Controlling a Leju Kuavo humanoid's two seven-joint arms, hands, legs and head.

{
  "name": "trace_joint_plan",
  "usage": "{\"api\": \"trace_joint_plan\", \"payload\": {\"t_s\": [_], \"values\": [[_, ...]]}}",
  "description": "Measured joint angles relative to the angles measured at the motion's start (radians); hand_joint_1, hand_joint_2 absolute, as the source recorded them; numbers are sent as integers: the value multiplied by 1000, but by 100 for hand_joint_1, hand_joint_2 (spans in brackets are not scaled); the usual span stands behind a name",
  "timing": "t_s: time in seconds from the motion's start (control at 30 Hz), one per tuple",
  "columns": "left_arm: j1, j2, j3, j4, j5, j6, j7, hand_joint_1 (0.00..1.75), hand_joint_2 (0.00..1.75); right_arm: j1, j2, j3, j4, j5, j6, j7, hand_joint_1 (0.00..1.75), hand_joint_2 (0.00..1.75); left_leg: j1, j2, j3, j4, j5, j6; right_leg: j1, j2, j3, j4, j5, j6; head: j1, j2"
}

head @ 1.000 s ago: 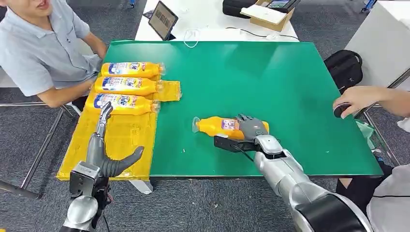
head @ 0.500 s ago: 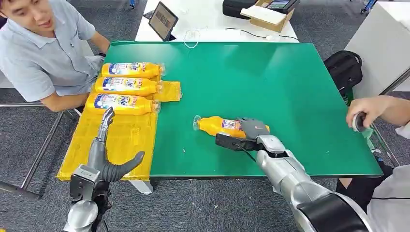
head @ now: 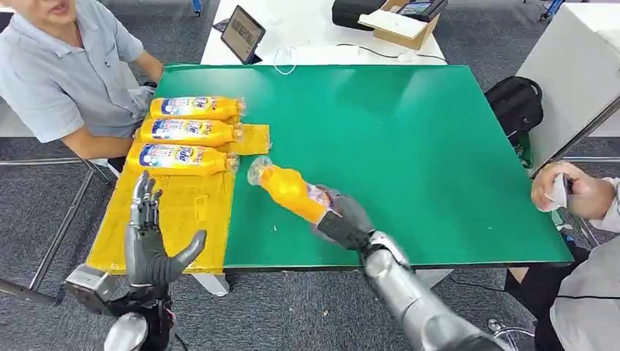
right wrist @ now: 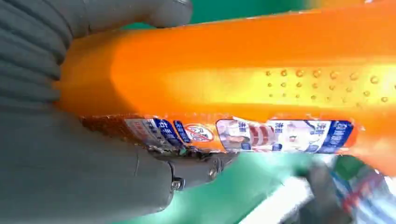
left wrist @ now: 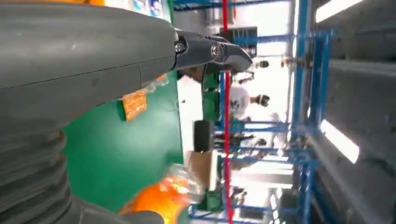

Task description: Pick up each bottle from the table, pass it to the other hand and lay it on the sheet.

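Note:
My right hand (head: 342, 218) grips an orange bottle (head: 289, 190) by its lower body and holds it tilted above the green table (head: 409, 131), clear cap toward the yellow sheet (head: 175, 219). The right wrist view shows the same bottle (right wrist: 243, 88) close up, with my right hand (right wrist: 84, 172) wrapped around it. My left hand (head: 150, 241) is raised, open, over the near part of the sheet, fingers spread upward. In the left wrist view the bottle (left wrist: 159, 200) appears beyond my left hand (left wrist: 93, 60). Three more orange bottles (head: 183, 131) lie side by side on the sheet's far end.
A person in a grey shirt (head: 66, 80) sits at the table's left, arm beside the sheet. Another person's hands (head: 574, 191) hold a small object at the right edge. A tablet (head: 243, 33), a box (head: 398, 25) and a black bag (head: 515, 106) lie beyond the table.
My right hand has lifted the bottle off the table and carried it left toward the sheet, tilting it. My left hand has turned upright. The person's hand at right drew back.

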State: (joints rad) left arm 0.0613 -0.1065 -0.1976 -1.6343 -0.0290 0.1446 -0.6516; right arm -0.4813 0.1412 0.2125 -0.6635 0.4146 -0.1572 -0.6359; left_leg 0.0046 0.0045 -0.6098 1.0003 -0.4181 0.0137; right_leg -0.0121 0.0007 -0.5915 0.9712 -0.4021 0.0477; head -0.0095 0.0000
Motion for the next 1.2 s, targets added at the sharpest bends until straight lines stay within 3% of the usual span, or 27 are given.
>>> {"api": "trace_joint_plan", "payload": {"t_s": [0.27,0.37,0.63,0.83,1.2], "values": [[59,-21,-7,-8,-15,-29,6,0,175,94,67,-20,-200,-116,-159,-59,175,175,-1,-3,-5,0,-1,1,-2,-2,-3,0,-1,1,0,0],[58,-18,-29,15,1,-120,36,0,175,92,76,13,-235,-120,-159,-63,175,175,-2,-3,-6,0,-1,1,-2,-2,-5,0,-1,1,1,0],[-2,-16,-79,93,-8,-178,61,0,175,50,102,120,-247,-108,-135,-63,175,175,-1,-3,-6,0,0,1,-2,-2,-5,0,-1,1,1,0],[-75,-16,-104,135,10,-180,87,0,175,-36,135,229,-188,-87,-128,-63,175,175,-1,-3,-6,0,1,1,-2,-2,-5,0,-1,1,0,0],[-116,-15,-98,123,88,-104,92,0,175,-36,155,392,-177,-106,-137,-63,175,175,-1,-3,-7,0,0,1,-2,-2,-6,0,-1,1,1,0]]}}
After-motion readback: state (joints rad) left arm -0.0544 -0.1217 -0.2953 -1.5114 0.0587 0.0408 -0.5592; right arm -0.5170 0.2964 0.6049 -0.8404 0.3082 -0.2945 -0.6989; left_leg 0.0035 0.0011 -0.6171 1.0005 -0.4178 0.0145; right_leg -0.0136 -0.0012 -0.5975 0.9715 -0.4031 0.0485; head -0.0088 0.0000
